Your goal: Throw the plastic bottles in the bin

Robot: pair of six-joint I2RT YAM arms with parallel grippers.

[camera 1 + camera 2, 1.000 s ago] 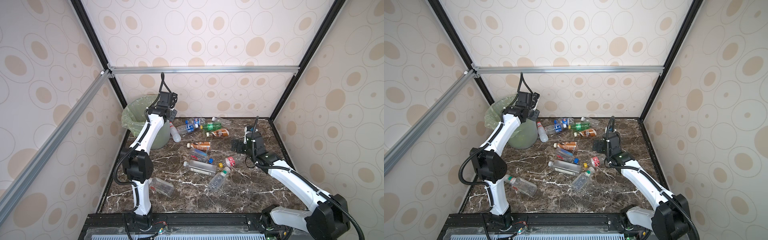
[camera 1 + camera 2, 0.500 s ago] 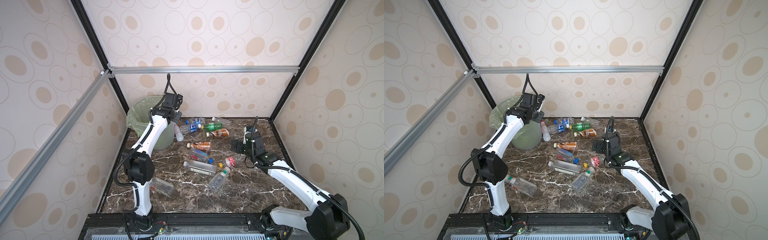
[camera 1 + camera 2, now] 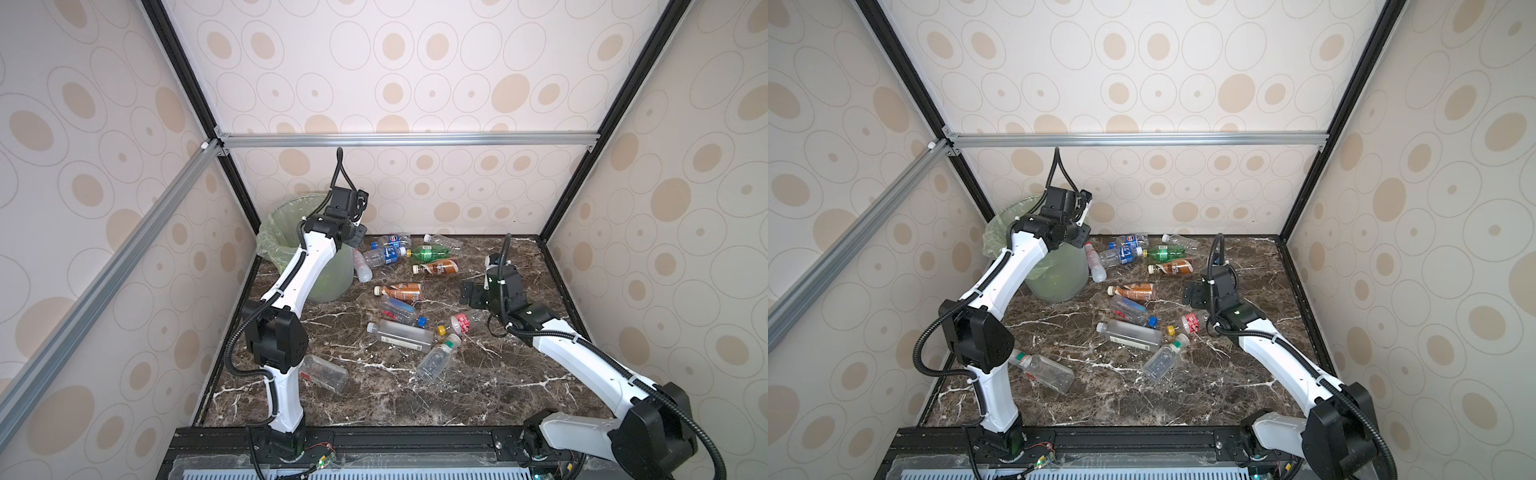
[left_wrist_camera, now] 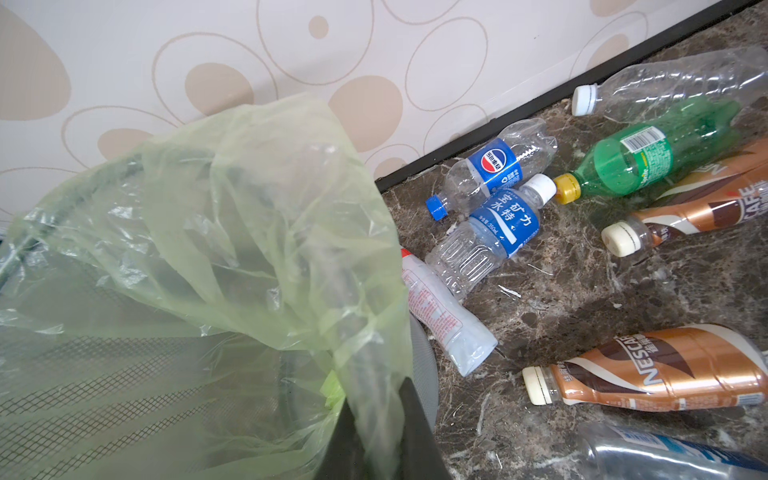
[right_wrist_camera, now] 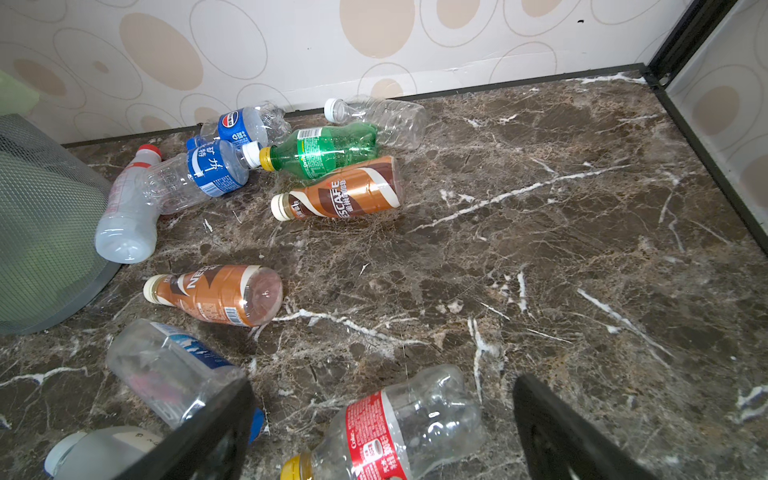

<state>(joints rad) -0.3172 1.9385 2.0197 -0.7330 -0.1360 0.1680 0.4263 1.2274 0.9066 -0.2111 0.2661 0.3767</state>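
Soft, even light; crisp top views, wide-angle wrist views with blur up close.

Both top views are bright and sharp, the pale walls washing towards white higher up and the frame bars splaying at the edges. Shadows on the marble floor [image 3: 478, 386] are faint and sit close under the bottles. In the right wrist view the fingers [image 5: 199, 436] of the right gripper [image 5: 382, 382] are dark, out-of-focus shapes, and small highlights glint on the red-labelled bottle [image 5: 415, 424]. In the left wrist view the green bag [image 4: 232, 208] shines softly.

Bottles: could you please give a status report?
Left gripper shut at bin rim. Right gripper open above red-label bottle. Blue-cap bottle close beside.
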